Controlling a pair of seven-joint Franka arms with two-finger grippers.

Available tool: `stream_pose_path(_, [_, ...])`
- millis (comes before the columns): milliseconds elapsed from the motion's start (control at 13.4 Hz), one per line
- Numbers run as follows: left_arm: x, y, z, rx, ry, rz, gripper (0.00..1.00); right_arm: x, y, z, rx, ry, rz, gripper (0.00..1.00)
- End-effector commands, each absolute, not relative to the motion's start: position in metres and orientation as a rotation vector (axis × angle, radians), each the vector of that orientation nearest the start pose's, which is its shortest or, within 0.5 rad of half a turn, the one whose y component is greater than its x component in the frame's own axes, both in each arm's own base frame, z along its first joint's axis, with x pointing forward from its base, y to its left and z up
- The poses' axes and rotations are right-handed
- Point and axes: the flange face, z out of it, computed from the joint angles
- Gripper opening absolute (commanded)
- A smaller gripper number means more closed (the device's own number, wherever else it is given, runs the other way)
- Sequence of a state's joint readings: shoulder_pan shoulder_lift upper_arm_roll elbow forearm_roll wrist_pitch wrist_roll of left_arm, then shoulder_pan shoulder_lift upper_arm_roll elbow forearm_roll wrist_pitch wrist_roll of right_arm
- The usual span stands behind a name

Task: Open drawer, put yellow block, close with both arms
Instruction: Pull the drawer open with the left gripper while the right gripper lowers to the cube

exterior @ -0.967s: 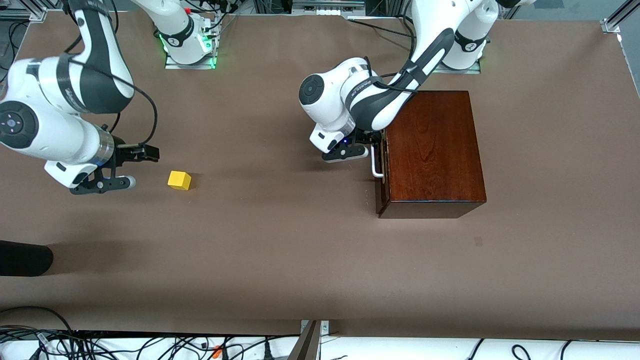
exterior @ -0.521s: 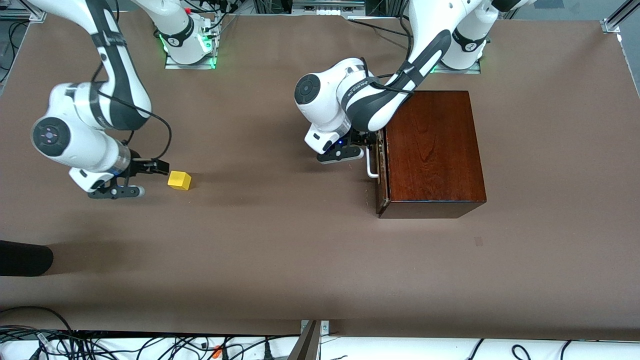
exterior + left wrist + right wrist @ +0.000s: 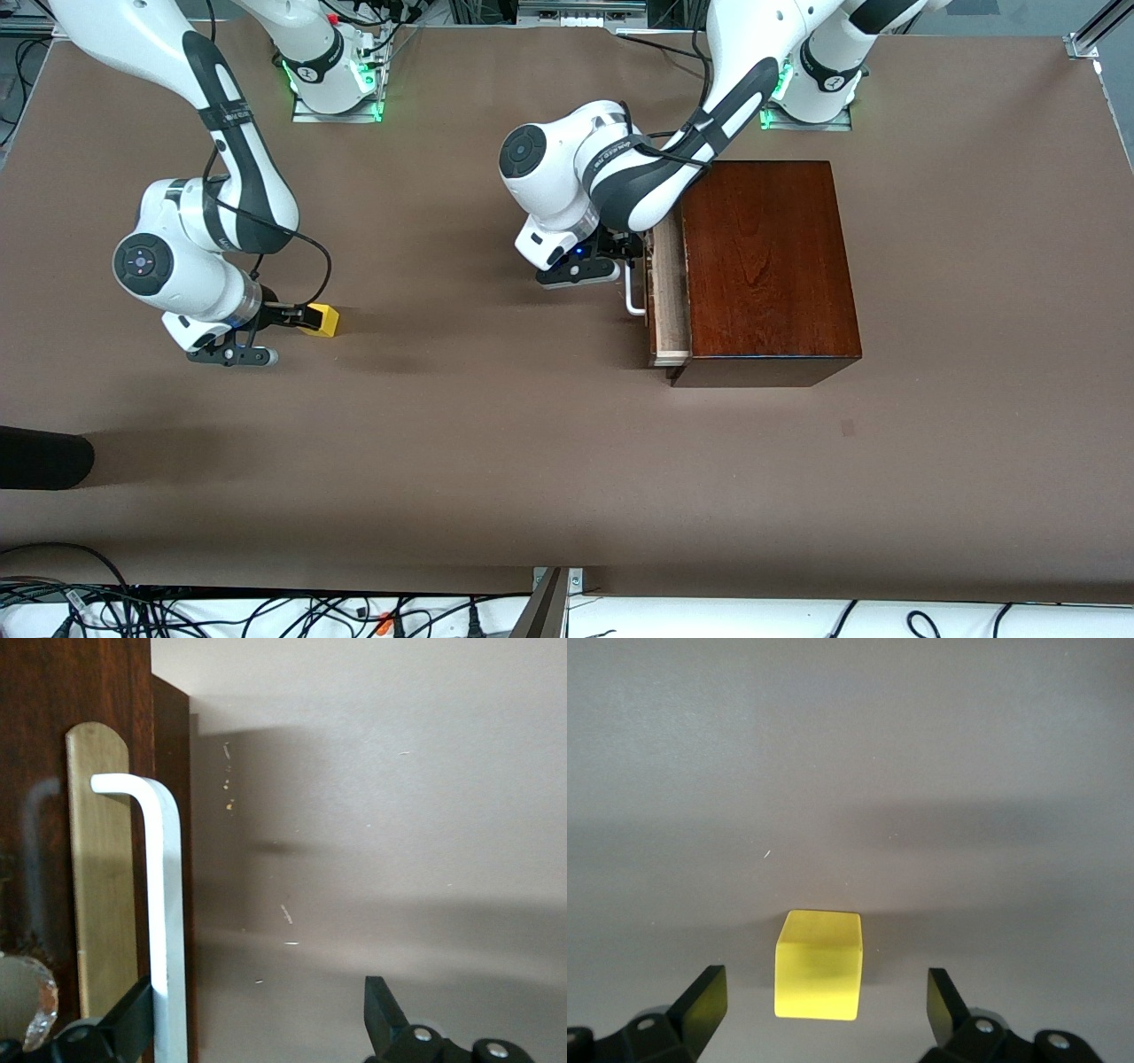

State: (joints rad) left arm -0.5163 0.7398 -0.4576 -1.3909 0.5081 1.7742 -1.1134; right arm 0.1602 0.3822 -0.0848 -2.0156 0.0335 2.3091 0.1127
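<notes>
The dark wooden box (image 3: 766, 266) stands near the left arm's end of the table. Its drawer (image 3: 669, 297) is pulled out a little and shows a pale wood strip. My left gripper (image 3: 625, 263) is open at the white handle (image 3: 633, 299). In the left wrist view the gripper (image 3: 257, 1023) has one finger between the handle (image 3: 164, 904) and the drawer front (image 3: 35, 771). The yellow block (image 3: 324, 321) lies on the table toward the right arm's end. My right gripper (image 3: 294, 317) is open, still above the block. In the right wrist view the block (image 3: 819, 966) sits just ahead of that gripper (image 3: 824, 1005), centred between the fingers.
A black object (image 3: 44, 456) juts in at the table's edge at the right arm's end. Cables (image 3: 266, 616) run along the edge nearest the front camera. The brown table (image 3: 496, 443) is bare between the block and the box.
The left gripper has drawn the handle toward the right arm's end, and the drawer has slid partly out. The right gripper has come down toward the yellow block.
</notes>
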Motion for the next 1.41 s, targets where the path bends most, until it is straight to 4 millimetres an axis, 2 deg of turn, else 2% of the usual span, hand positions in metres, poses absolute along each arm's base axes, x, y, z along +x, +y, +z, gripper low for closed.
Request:
stream_pose_path(0, [0.477, -0.534, 0.282, -2.868, -0.056, -0.005, 1.00, 0.581, 0.049, 0.247, -3.137, 0.126, 0.102, 0.99])
stream_pose_path(223, [0.478, -0.547, 0.286, -2.902, -0.063, -0.001, 1.00, 0.579, 0.049, 0.239, -3.137, 0.129, 0.107, 0.98])
stream_pose_path(521, [0.473, -0.567, 0.293, -2.935, -0.046, -0.021, 1.00, 0.564, 0.048, 0.221, -3.138, 0.130, 0.063, 0.95])
stream_pose_path(818, [0.470, -0.581, 0.295, -2.964, -0.057, -0.038, 1.00, 0.562, 0.054, 0.218, -3.136, 0.124, 0.057, 0.90])
stream_pose_path(1190, [0.472, -0.587, 0.300, -3.006, -0.067, -0.070, 1.00, 0.562, 0.055, 0.215, -3.136, 0.122, 0.062, 0.84])
stream_pose_path(1339, [0.479, -0.581, 0.313, -3.020, -0.086, -0.076, 1.00, 0.562, 0.055, 0.214, -3.137, 0.122, 0.066, 0.78])
